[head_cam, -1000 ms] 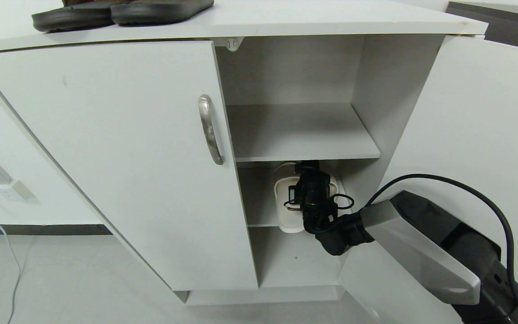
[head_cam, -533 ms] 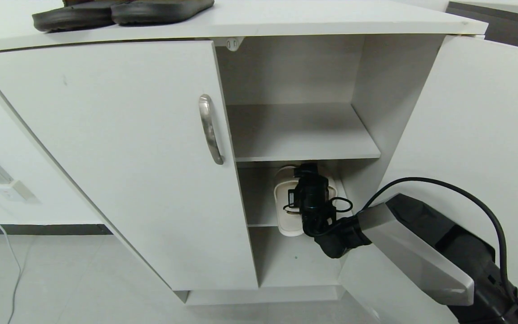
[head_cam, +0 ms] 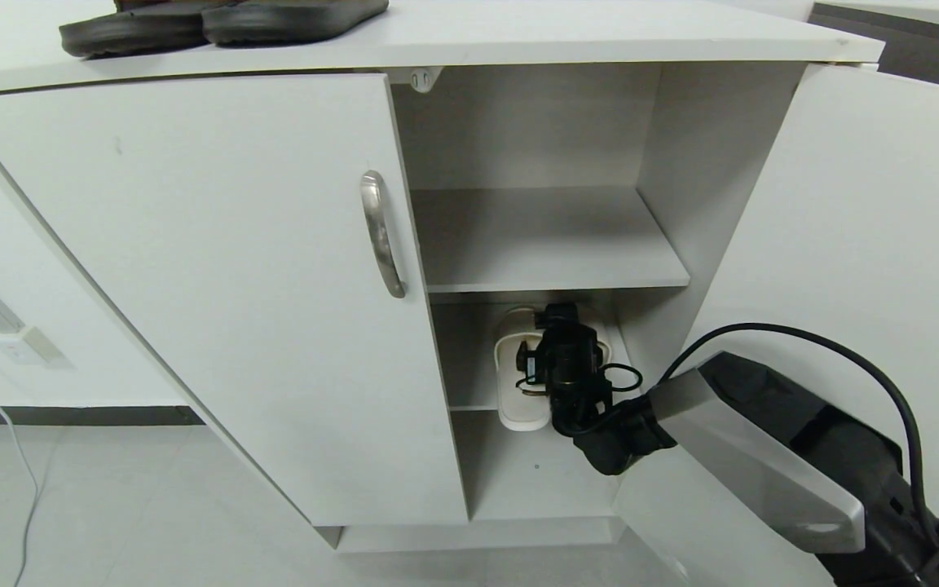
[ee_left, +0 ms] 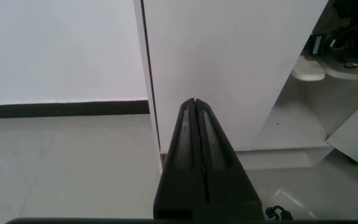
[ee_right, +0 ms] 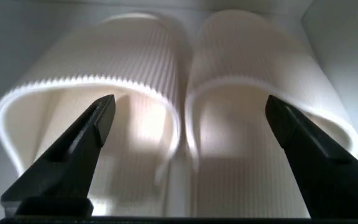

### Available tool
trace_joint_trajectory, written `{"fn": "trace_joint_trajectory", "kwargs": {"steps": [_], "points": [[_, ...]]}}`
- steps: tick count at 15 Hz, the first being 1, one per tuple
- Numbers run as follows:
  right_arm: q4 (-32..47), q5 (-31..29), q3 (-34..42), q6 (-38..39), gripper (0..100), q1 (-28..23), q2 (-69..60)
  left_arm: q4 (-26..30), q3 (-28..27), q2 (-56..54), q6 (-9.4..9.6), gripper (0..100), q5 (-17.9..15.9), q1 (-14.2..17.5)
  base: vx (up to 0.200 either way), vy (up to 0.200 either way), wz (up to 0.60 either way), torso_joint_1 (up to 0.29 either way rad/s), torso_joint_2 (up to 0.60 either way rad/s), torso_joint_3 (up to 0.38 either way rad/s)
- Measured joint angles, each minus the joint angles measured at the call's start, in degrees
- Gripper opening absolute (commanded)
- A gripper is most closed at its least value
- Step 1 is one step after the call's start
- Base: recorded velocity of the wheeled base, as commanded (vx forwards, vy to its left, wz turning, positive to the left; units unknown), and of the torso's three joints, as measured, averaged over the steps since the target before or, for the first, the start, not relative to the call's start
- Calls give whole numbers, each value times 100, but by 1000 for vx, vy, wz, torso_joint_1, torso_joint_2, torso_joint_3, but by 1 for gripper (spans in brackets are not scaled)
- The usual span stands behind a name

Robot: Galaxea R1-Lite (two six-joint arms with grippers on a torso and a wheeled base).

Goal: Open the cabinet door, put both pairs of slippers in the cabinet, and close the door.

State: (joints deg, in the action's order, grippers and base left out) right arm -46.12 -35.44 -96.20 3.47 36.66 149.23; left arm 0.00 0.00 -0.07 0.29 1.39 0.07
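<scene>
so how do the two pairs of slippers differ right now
The cream slippers sit inside the cabinet on a lower shelf; the dark slippers lie on its top. The cream slippers lie between the open fingers of the right gripper; the dark slippers have no gripper near. Both pairs lie side by side.

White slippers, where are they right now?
Head view: the white slippers lie on the lower shelf of the cabinet's open right side, with the open right tool facing them.

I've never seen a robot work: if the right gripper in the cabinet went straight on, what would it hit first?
The white slippers. The open right gripper points straight at the pair, about where the two slippers meet. Nothing lies between, though the gap left is hard to judge.
</scene>
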Motion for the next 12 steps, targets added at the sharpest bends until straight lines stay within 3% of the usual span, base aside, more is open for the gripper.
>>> {"fn": "trace_joint_trajectory", "kwargs": {"steps": [5,9,12], "points": [[-596,-33,1312,5,100,204,-575,0,0,0,4,0,-9,0,0,0,0,0,0,0],[-1347,-35,2790,66,100,440,-1351,0,0,0,4,0,-9,0,0,0,0,0,0,0],[-1467,-30,3997,323,100,724,-2055,0,0,0,4,0,-9,-2,0,0,0,0,0,0]]}}
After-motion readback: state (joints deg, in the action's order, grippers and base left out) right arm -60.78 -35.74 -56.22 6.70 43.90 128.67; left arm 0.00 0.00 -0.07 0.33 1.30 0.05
